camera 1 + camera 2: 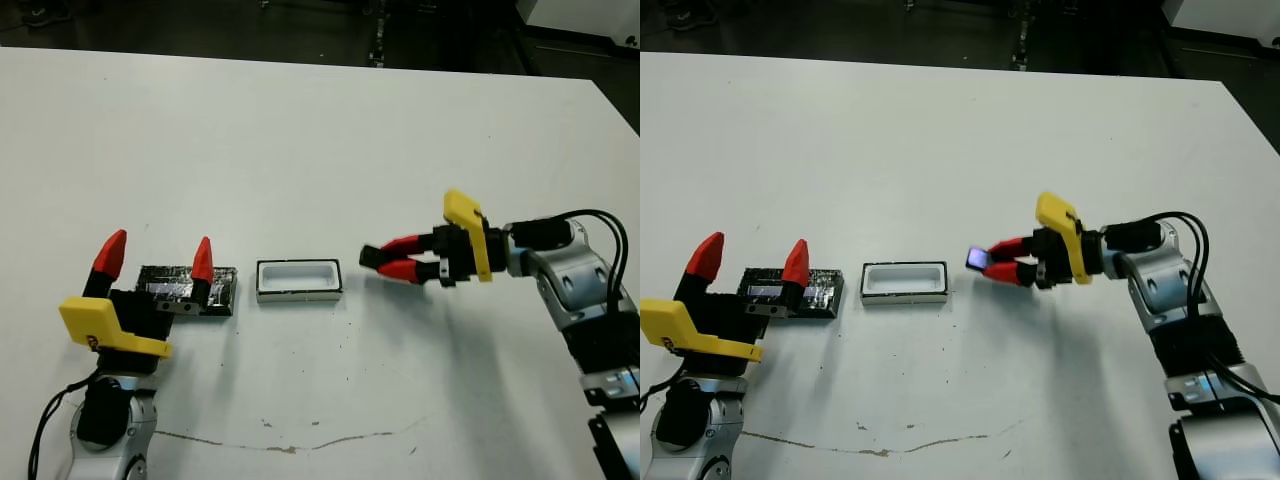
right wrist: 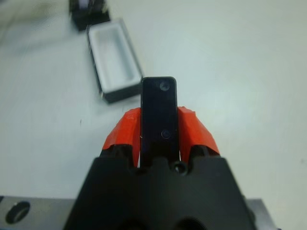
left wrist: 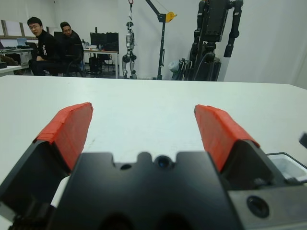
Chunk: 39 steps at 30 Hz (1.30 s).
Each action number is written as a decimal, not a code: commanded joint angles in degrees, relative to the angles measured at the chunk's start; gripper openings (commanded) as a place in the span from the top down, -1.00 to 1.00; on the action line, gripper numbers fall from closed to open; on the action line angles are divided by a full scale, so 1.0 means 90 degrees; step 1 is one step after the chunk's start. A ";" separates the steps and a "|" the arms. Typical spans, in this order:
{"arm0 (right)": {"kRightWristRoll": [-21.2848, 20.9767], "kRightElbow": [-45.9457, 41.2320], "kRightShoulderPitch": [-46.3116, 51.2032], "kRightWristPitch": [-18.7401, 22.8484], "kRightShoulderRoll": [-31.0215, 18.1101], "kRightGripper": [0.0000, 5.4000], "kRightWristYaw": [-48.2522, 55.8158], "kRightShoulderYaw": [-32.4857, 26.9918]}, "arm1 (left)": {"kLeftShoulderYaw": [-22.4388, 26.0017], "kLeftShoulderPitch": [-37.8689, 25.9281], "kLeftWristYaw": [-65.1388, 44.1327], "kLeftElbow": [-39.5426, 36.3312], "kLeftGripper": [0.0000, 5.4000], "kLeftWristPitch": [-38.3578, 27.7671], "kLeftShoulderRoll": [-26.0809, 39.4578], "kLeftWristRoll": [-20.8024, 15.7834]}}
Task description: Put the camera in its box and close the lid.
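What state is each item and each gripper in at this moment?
camera: held between the right gripper's fingers, off the table.
box: open, empty, on the table.
lid: off the box, lying beside it, by the left gripper.
left gripper: open, holding nothing.
right gripper: shut on the camera, short of the box.

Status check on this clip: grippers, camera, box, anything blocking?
Right gripper shut on camera, held short of the box. Left gripper open, by the lid. Box open, empty. Path clear.
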 commanded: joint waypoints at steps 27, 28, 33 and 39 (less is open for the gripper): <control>-0.0395 0.0942 -0.1402 0.0335 0.1766 0.38 -0.0281 0.1060 | 0.0096 -0.0019 0.0135 -0.0018 -1.00 0.0005 -0.0046 -0.0051; -0.0416 0.0970 -0.1420 0.0324 0.1788 0.38 -0.0269 0.1082 | 0.0094 -0.0022 0.0123 -0.0014 -1.00 -0.0002 -0.0049 -0.0086; -0.0631 0.0847 -0.1434 0.0389 0.1838 0.38 -0.0355 0.1259 | 0.0075 -0.0038 0.0190 -0.0008 -1.00 -0.0020 -0.0032 0.0051; -0.0854 0.0552 -0.1430 0.0550 0.1864 0.38 -0.0431 0.1479 | 0.0044 -0.0018 0.0196 -0.0058 -1.00 0.0064 -0.0043 0.0062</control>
